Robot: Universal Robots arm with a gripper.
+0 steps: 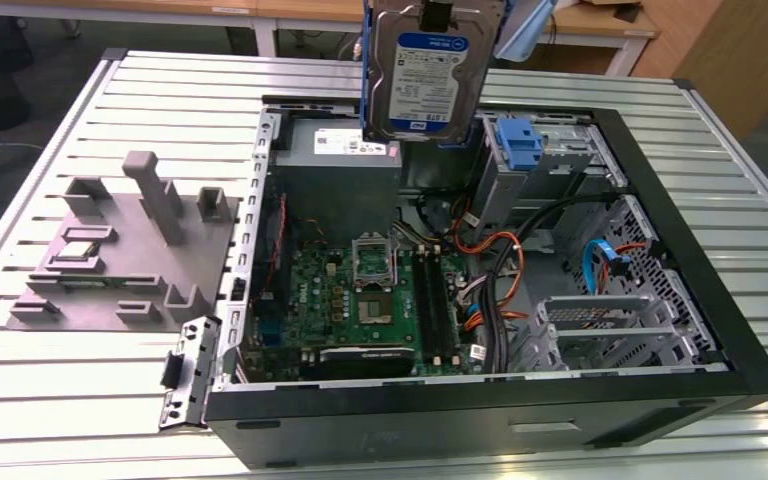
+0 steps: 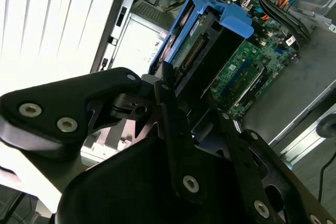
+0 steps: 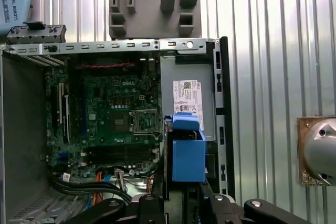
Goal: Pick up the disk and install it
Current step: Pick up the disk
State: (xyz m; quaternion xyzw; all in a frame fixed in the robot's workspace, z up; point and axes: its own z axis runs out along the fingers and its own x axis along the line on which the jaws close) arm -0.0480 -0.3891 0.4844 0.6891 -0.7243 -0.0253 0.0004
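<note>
Disk (image 1: 418,85) is up in the air, hanging label-out at twelve o'clock in the exterior view, over the far side of the open computer case (image 1: 744,370), its lower edge overlapping the grey power-supply box (image 1: 337,170). In the second wrist view the claw (image 2: 191,92) is pinching the disk between its two black fingers (image 2: 167,85), green motherboard (image 2: 252,61) beyond. At nine o'clock from the case, a grey fixture (image 1: 117,250) sits on the slatted counter (image 1: 77,420), close beside it

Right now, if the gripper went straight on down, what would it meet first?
Probably the power supply: the gripper holds the disk roughly above it, over the open case, though depth is unclear.
</note>
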